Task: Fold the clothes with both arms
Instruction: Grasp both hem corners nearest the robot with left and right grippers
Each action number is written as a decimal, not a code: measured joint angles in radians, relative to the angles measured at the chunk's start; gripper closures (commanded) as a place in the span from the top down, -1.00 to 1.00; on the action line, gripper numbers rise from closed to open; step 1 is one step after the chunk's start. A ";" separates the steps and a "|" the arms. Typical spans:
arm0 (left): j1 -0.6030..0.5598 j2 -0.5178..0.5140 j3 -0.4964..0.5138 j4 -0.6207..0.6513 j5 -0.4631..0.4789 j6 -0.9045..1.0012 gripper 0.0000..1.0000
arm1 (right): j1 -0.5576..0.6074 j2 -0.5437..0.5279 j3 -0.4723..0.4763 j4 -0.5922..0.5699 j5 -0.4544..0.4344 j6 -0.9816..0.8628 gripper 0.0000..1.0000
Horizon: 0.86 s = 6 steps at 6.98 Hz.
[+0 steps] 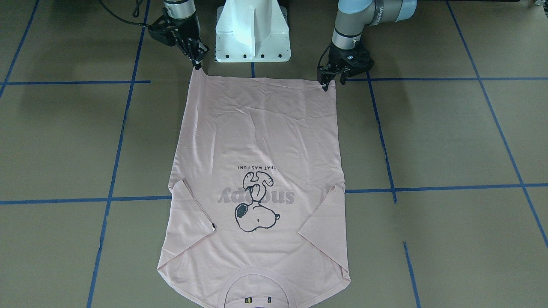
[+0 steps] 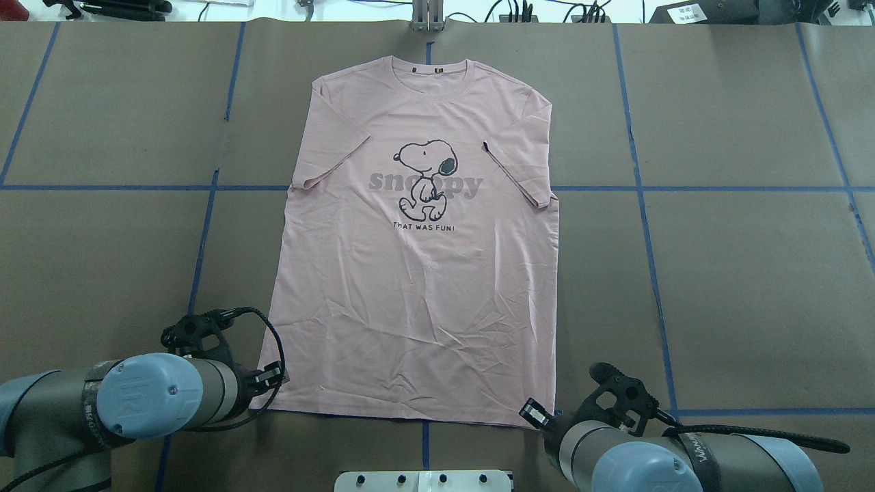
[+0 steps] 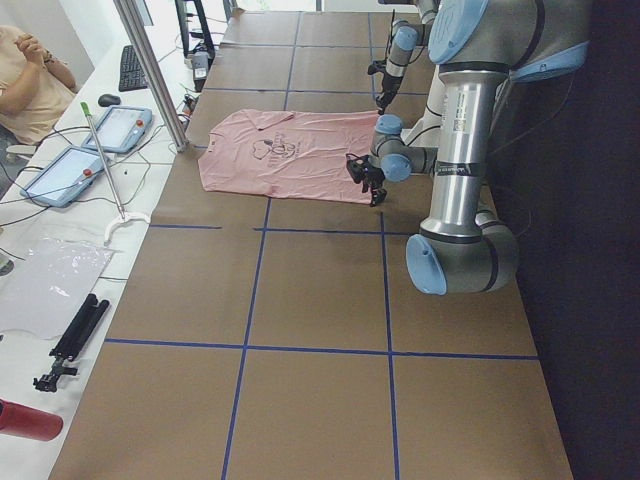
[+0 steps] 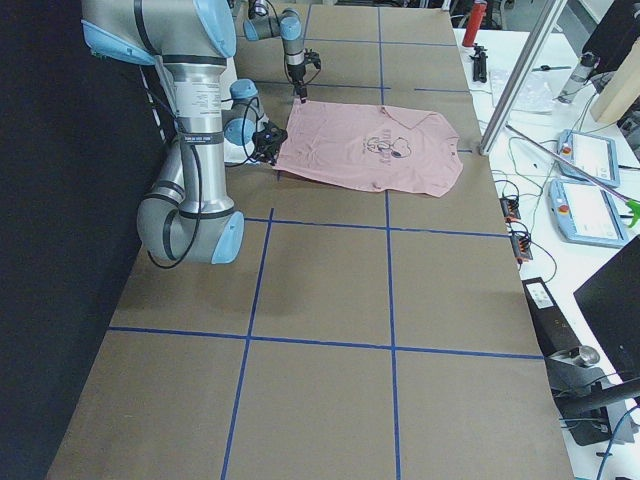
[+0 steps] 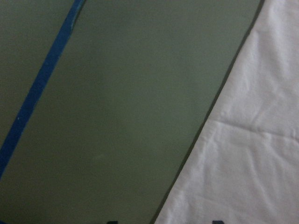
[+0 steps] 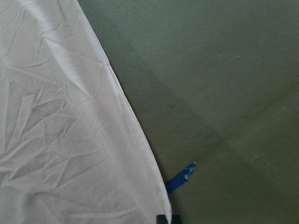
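The pale pink T-shirt [image 1: 257, 141] lies flat and print-up on the brown table, collar away from me and hem towards me; it also shows in the overhead view [image 2: 417, 287]. My left gripper [image 1: 332, 82] is low at the hem's left corner. In the left wrist view its tips [image 5: 162, 222] stand apart, open, astride the shirt's side edge [image 5: 252, 154]. My right gripper [image 1: 197, 64] is at the hem's right corner. In the right wrist view its tips [image 6: 168, 219] sit close together, shut on that corner of the cloth [image 6: 60, 140].
The white pedestal base [image 1: 252, 34] stands between the arms, just behind the hem. Blue tape lines [image 2: 205, 232] cross the brown table. Beyond the far edge are control tablets [image 3: 120, 125], a metal post [image 3: 150, 70] and a seated person [image 3: 30, 80].
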 measured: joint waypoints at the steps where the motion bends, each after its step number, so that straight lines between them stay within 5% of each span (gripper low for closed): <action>1: 0.005 0.000 -0.003 0.001 -0.001 -0.001 0.42 | 0.000 -0.002 -0.001 0.000 0.000 -0.001 -1.00; 6: 0.017 0.000 0.000 0.001 -0.003 -0.002 0.40 | 0.002 -0.002 0.000 -0.001 0.002 -0.001 -1.00</action>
